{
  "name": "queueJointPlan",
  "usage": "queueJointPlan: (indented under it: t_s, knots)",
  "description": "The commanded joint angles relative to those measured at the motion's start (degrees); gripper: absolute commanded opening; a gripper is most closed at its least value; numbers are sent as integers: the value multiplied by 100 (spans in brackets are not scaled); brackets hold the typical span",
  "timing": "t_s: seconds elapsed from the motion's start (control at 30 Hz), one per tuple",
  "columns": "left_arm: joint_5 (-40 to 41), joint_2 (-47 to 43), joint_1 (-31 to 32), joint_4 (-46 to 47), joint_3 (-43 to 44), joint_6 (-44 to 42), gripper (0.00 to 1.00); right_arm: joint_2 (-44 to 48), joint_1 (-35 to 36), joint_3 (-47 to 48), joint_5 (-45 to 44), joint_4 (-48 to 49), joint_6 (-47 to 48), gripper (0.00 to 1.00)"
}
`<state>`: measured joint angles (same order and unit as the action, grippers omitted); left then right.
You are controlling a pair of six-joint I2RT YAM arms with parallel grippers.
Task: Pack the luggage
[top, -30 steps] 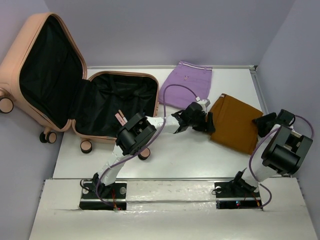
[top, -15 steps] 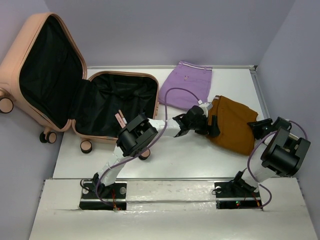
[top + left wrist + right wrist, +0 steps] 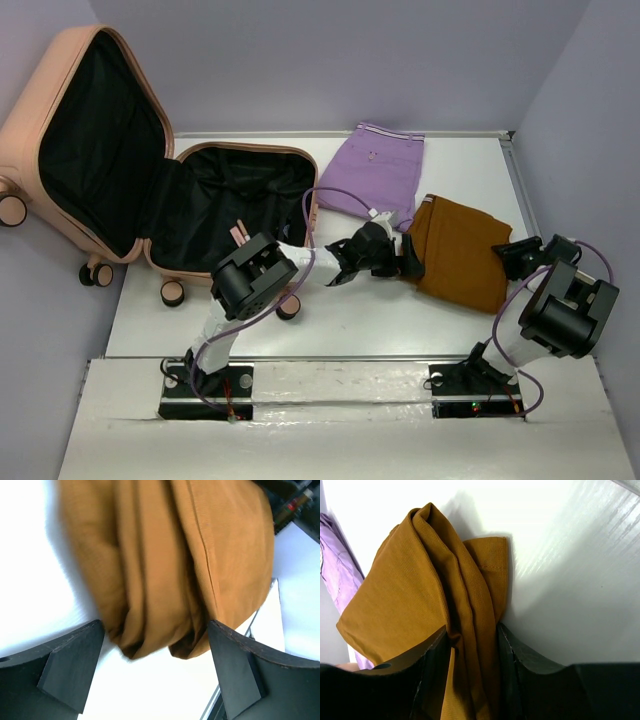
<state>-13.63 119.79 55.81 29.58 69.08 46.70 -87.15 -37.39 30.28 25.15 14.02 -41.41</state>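
I work on a white table (image 3: 360, 320) boxed in by lilac walls (image 3: 350, 60). The luggage (image 3: 30, 120) lies open at the far left, with its lid tipped back against the wall. A small pink tab (image 3: 240, 236) sits on the black lining, too small to make out. The purple cloth (image 3: 375, 170) lies at the back and the brown cloth (image 3: 458, 250) just right of it. My left claw (image 3: 408, 258) gapes wide around the brown cloth's left edge without clamping it. My right claw (image 3: 510, 258) pinches its right fold.
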Motion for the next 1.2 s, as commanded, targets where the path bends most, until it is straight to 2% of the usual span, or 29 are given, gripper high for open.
queueJointPlan:
  t_s: [0.0, 0.1, 0.23, 0.47, 0.63, 0.7, 0.73, 0.77, 0.83, 0.87, 0.97, 1.0, 1.03, 1.17]
  knots:
    - [528, -543, -70, 108, -509, 278, 99, 93, 82, -75, -54, -488, 177, 46]
    - [388, -737, -88, 600, -764, 454, 99, 102, 82, -84, -45, -497, 212, 46]
    - [-253, -519, -35, 1013, -572, 463, 99, 146, 135, -84, -124, -541, 282, 46]
    - [-878, 368, 35, 823, 166, 385, 99, 137, 249, -40, -150, -637, 370, 47]
    - [-651, 634, 88, 312, 413, 191, 99, 225, 355, -101, -185, -760, 397, 47]
    - [-466, 669, 149, -48, 518, 15, 99, 278, 408, -180, -229, -822, 414, 58]
    - [-370, 677, 167, -101, 536, -20, 98, 295, 408, -250, -186, -831, 432, 73]
    - [-343, 678, 184, -145, 554, -55, 97, 330, 408, -277, -186, -866, 423, 80]
    - [-264, 625, 193, -216, 519, -108, 92, 506, 408, -312, -377, -1110, 458, 88]
    - [-211, 599, 193, -242, 493, -126, 89, 611, 408, -356, -492, -1234, 519, 88]
    - [-9, 484, 193, -339, 431, -248, 68, 1295, 408, -462, -1107, -1761, 529, 88]
    - [35, 458, 193, -365, 422, -275, 42, 1515, 408, -540, -1213, -1815, 528, 88]
    - [123, 423, 176, -461, 440, -362, 27, 1935, 408, -532, -1388, -2015, 555, 88]
    - [272, 327, 88, -664, 449, -538, 6, 2448, 408, -138, -1897, -2578, 800, 90]
